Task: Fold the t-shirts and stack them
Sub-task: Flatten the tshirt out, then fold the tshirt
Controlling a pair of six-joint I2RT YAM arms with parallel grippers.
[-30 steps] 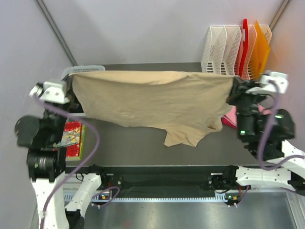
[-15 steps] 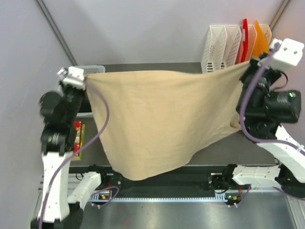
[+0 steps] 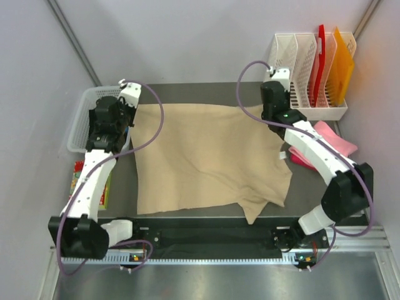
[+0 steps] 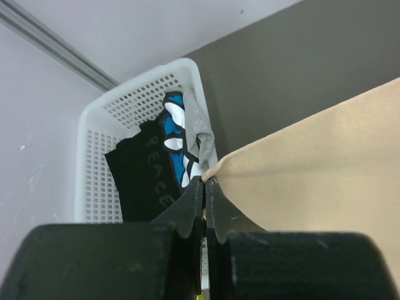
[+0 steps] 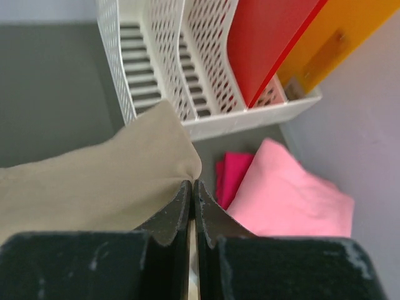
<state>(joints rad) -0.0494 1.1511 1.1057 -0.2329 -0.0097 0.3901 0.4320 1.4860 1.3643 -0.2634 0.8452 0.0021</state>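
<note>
Count: several t-shirts, two claws. Tan t-shirt [image 3: 206, 156] is held up by its far edge, only its near part on the surface [image 3: 187, 92]. Left claw [image 4: 204, 182] is pinched closed on its far-left corner, next to one white basket [image 4: 94, 125]. Right claw [image 5: 191, 185] is pinched closed on its far-right corner. Pink t-shirt [image 5: 287, 194] lies bunched just right of the right claw.

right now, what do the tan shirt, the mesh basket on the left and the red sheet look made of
The tan shirt looks like soft matte cloth, probably cotton knit: it wrinkles and folds. The basket looks like moulded white plastic, slightly glossy, with a grid of holes. The red sheet looks like stiff smooth plastic, perhaps acrylic: flat, straight-edged.
</note>
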